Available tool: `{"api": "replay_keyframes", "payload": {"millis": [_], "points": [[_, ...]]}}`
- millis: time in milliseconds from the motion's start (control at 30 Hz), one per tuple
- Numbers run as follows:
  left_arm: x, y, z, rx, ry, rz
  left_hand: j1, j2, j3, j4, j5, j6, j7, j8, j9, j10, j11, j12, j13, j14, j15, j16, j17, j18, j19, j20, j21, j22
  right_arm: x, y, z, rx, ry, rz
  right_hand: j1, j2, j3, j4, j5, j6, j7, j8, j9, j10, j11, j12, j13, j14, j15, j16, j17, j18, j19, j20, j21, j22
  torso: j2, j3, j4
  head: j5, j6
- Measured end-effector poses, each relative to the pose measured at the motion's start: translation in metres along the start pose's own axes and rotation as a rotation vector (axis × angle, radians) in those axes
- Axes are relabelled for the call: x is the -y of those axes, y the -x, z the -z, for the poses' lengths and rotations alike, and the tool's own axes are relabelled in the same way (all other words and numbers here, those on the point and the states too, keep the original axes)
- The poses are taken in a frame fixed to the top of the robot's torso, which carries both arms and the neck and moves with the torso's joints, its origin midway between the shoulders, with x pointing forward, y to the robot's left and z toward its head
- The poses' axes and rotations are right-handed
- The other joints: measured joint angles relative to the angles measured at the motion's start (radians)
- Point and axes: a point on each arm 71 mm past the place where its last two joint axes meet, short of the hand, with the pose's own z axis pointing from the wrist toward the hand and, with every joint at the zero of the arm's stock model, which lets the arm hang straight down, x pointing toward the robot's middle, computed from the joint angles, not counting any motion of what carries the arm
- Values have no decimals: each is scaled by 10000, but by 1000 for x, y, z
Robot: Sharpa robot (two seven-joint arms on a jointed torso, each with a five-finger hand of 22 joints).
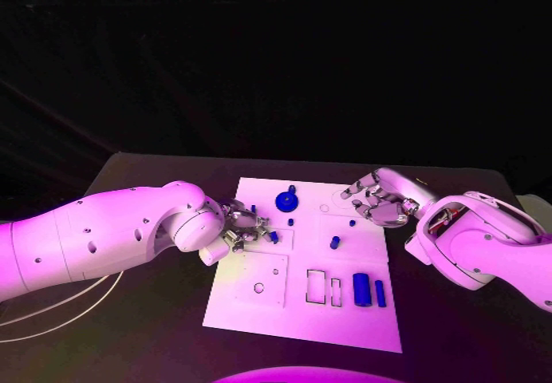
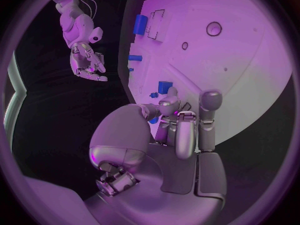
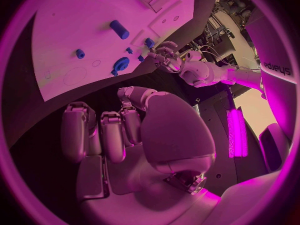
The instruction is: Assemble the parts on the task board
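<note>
The white task board [image 1: 299, 311] lies in the middle of the black table. My left hand [image 1: 239, 227] hovers over the board's left edge, and its thumb and a finger pinch a small blue part [image 2: 153, 120]. Another small blue block [image 1: 273, 235] lies on the board just off its fingertips [image 2: 170, 104]. My right hand [image 1: 380, 199] hangs over the far right corner, fingers loosely bent and apart, holding nothing. On the board are a round blue piece [image 1: 284, 199], a short peg [image 1: 335, 242], a blue cylinder [image 1: 361, 289] and a thin bar [image 1: 380, 294].
Rectangular cut-outs [image 1: 317, 287] and a square recess [image 1: 262, 287] mark the board's near half. White cables [image 1: 46, 307] trail over the table at the left. Dark tabletop runs round the board [image 2: 237, 60] on every side.
</note>
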Motion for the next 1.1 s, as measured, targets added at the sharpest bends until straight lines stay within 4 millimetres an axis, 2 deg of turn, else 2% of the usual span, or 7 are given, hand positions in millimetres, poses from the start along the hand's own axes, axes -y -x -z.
{"api": "replay_keyframes", "payload": {"millis": [1100], "points": [[3, -1, -1, 123, -70, 61, 0, -83, 113, -2, 0, 0, 0, -4, -25, -37, 37, -84, -132, 2, 70, 0, 6, 0, 0, 0, 0, 18, 0, 0, 0, 3, -8, 4, 0, 0, -1, 1, 0, 0, 0, 0, 0, -3, -3, 0, -3, 0, 0, 0, -1, 0, 0, 0, 0, -3, -2, 5, 3, -10, -22]]}}
